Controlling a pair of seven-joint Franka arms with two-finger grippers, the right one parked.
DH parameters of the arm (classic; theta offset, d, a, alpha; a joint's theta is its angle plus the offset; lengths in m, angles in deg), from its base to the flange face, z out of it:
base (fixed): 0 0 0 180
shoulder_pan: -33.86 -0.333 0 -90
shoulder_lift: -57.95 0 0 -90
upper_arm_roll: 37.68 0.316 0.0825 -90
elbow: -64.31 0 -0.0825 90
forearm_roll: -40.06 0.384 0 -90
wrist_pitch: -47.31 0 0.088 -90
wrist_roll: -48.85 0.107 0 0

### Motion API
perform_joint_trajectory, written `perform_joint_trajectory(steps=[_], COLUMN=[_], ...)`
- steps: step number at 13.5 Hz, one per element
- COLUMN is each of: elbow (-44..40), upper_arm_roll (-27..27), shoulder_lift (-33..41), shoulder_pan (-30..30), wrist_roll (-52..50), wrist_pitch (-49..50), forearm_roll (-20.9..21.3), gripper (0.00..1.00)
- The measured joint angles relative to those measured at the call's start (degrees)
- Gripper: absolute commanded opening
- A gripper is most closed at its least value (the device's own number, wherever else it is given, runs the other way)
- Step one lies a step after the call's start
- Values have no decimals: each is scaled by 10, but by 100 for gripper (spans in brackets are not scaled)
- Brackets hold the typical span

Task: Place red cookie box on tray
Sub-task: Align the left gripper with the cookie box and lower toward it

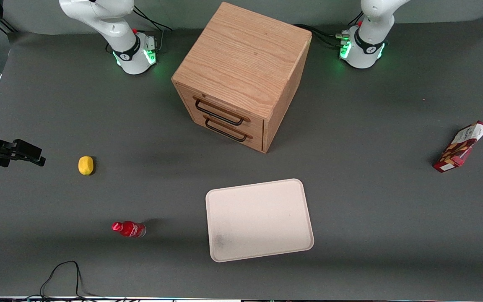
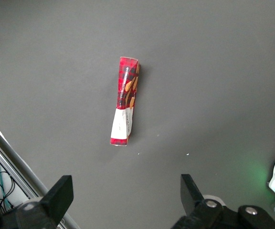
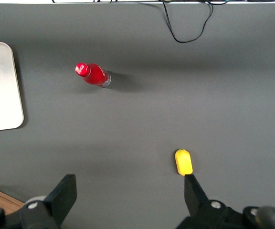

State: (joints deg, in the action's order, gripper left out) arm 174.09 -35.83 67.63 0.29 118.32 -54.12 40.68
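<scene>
A dark grey tabletop (image 1: 350,126) carries everything, matte and uniform, with a pale strip along the edge nearest the front camera and a loose black cable (image 1: 63,277) curling there. Take the wooden drawer cabinet (image 1: 241,75) as landmark: it stands mid-table between the two arm bases, turned at an angle, its two drawers with dark handles facing the front camera.

The tray (image 1: 266,251) lies flat in front of the cabinet, nearer the front camera, with nothing on it and a faint grey smudge near one corner. Toward the parked arm's end from the cabinet sit a yellow lemon (image 1: 85,165) and, nearer the front camera, a small red bottle (image 1: 129,229) standing upright.

The red cookie box (image 1: 460,147) lies on the tabletop well apart from the cabinet, toward the working arm's end, and well apart from the tray.

In the left wrist view the end effector (image 2: 127,198) hangs above the tabletop with its two dark fingers (image 2: 60,193) spread wide, holding nothing. The red cookie box (image 2: 125,101) lies below it, clear of the fingers, its long axis running roughly across the line between the fingertips, its white end the end closer to them.
</scene>
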Motion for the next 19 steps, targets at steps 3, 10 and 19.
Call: perform_joint_trajectory(steps=[3, 10, 19], elbow=[3, 100, 161], upper_arm_roll=[1, -6, -5], shoulder_lift=[-22, -56, -148], shoulder_pan=[0, 7, 7], wrist_roll=[3, 3, 3], wrist_pitch=[-25, -161, -295], forearm_roll=[0, -4, -4], gripper=[100, 100, 100])
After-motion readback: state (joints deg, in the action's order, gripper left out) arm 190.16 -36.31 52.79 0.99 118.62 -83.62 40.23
